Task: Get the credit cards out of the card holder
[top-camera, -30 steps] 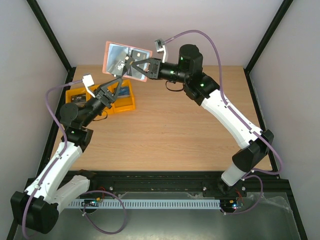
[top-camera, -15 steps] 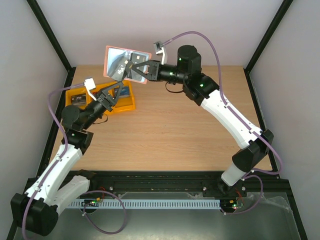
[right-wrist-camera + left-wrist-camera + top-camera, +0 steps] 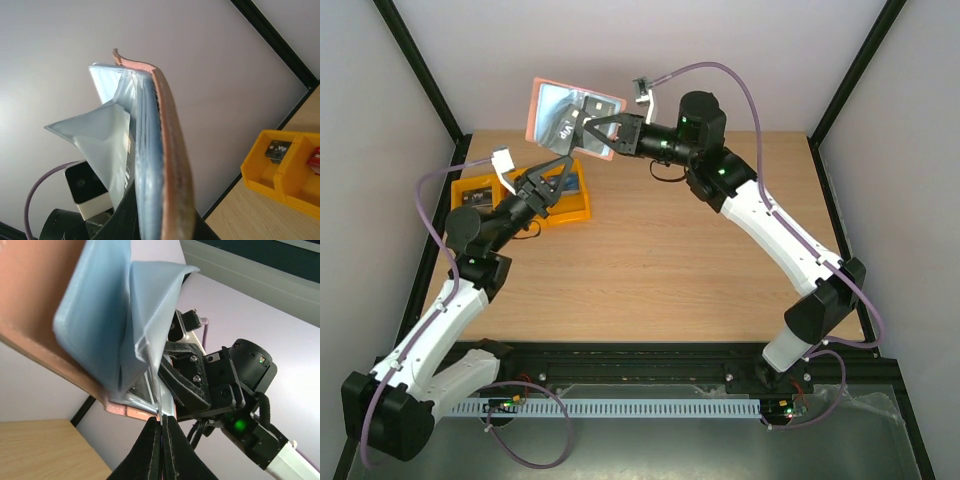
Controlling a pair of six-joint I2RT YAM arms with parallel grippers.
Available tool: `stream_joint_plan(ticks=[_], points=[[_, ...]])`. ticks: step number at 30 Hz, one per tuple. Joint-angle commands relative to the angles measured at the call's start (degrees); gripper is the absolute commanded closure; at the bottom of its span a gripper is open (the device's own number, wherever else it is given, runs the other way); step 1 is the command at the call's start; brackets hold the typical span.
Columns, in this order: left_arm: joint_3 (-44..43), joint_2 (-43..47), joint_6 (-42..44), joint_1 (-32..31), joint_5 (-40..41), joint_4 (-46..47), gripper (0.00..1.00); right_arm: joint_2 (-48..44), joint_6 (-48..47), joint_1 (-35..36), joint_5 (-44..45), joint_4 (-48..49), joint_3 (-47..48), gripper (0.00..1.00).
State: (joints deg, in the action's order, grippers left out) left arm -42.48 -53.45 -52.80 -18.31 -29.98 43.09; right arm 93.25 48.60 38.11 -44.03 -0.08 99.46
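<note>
Card holder (image 3: 552, 108) hangs in the upper left of the overhead view, well above the tabletop (image 3: 660, 270). The right gripper (image 3: 586, 130) clamps it from the right, and its fingers cover part of the pale face. We can read VIP on a dark card (image 3: 564, 126) there; how many cards are inside we cannot make out.

The left gripper (image 3: 566, 162) is closed just below the holder's lower edge. Only the left wrist view shows its tips meeting a thin pale edge that comes down from the blue-grey pockets. Whether that edge is a card or a sleeve, and whether it is truly pinched, we cannot tell. The holder is cut off at the top left of that view.

In the right wrist view we see the holder edge-on, pockets splayed, its lower end hidden between the dark fingers. At lower right is a yellow tray (image 3: 260, 175) with a small grey card (image 3: 277, 149) and a red card (image 3: 315, 157), cut off by the frame, in separate compartments. From overhead the left arm covers much of that tray.
</note>
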Motion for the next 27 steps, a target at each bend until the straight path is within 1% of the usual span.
stream_joint_plan(ticks=[1, 5, 8, 13, 16, 19, 24, 27], points=[[-1.8, -1.1, -0.3, -3.6, -3.8, 3.3, 0.98, 0.7, 1.3, 0.8, 1.2, 8.7, 1.7, 0.98], [-1.4, -1.8, -0.8, -4.1, -2.5, 2.3, 0.98, 0.9, 0.7, 1.0, 0.3, 9.0, 2.6, 0.99], [-0.7, -1.4, -1.5, -3.2, 0.2, -0.6, 0.98, 0.5, -0.1, 1.0, -0.4, 8.8, 2.9, 0.98], [-1.6, -0.7, -2.8, 0.1, 3.5, -3.9, 0.98, 1.1, -2.6, 1.0, -2.9, 2.4, 3.6, 0.98], [-3.0, -1.1, -3.7, 0.1, 3.6, -5.6, 0.98, 1.7, -1.9, 1.2, -5.1, 0.8, 2.2, 0.98], [-3.7, -1.8, -2.9, 0.1, 3.7, -8.4, 0.98, 1.7, -4.8, 1.6, -4.2, -2.5, 1.0, 0.99], [-2.5, -2.0, -2.7, 1.3, 5.8, -13.3, 0.98, 3.5, -6.2, 1.7, -5.7, -4.0, 0.9, 0.98], [-1.0, -1.9, -3.1, 2.0, 6.0, -13.0, 0.98, 5.5, -7.3, 1.7, -6.4, -7.0, 3.2, 0.98]])
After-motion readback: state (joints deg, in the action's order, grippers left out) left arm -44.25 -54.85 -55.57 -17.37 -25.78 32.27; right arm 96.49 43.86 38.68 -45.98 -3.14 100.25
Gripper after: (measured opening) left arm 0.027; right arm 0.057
